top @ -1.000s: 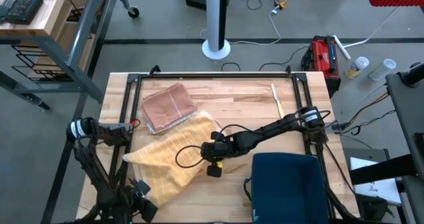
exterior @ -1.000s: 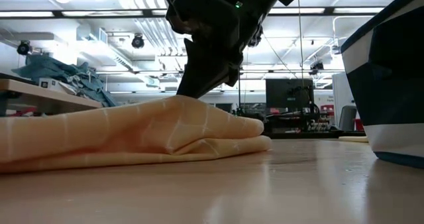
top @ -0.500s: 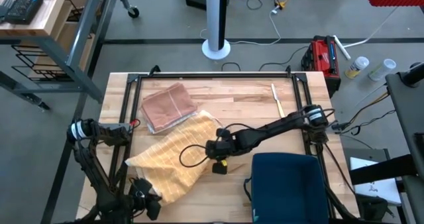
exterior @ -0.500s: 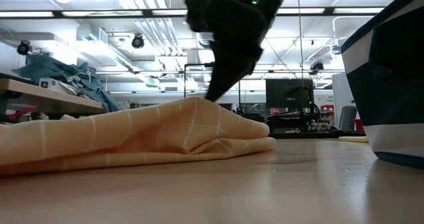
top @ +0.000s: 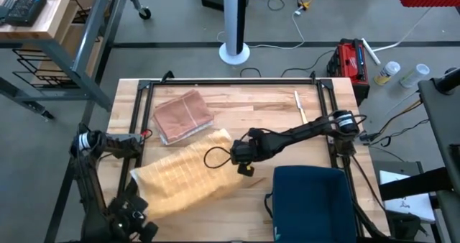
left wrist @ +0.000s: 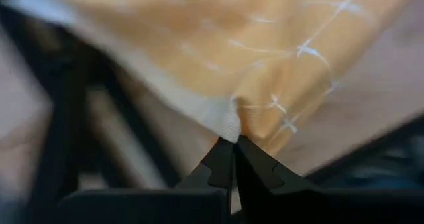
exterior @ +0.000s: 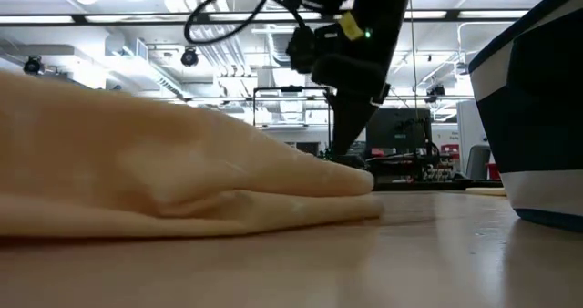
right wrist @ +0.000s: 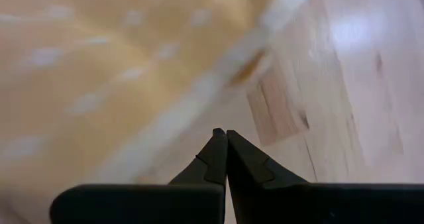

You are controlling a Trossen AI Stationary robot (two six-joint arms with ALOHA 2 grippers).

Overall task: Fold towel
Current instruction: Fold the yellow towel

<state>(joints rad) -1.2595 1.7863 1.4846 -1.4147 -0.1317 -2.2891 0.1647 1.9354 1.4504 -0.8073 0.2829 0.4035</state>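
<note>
The yellow checked towel [top: 183,175] lies spread across the table's near left, and its left part rises high in the low view [exterior: 109,153]. My left gripper [top: 142,213] is at the near left corner, shut on the towel's edge [left wrist: 230,139]. My right gripper [top: 239,155] is shut with nothing between its fingers [right wrist: 222,134]. It points steeply down at the wood beside the towel's right edge [right wrist: 199,85]. My left gripper pinches a white-hemmed corner of the towel [left wrist: 228,121] between its two fingertips, coming from above. The cloth bunches at the hold. That end is lifted off the table while the towel's right part [exterior: 319,185] stays on the wood. My right gripper's shut tips stand beside the towel's right edge. They hang above the table and touch neither cloth nor table.
A folded reddish-brown cloth [top: 183,116] lies at the far left. A dark blue bin [top: 313,203] stands at the near right, also in the low view [exterior: 537,117]. A thin wooden stick [top: 300,108] lies at the far right. Black rails [top: 230,83] frame the table.
My left gripper has shut on the towel's near left corner and risen, lifting that end, which now stands high in the low view. My right gripper has tipped and moved toward the table's right edge, off the towel's top. The towel's right end has stayed on the table.
</note>
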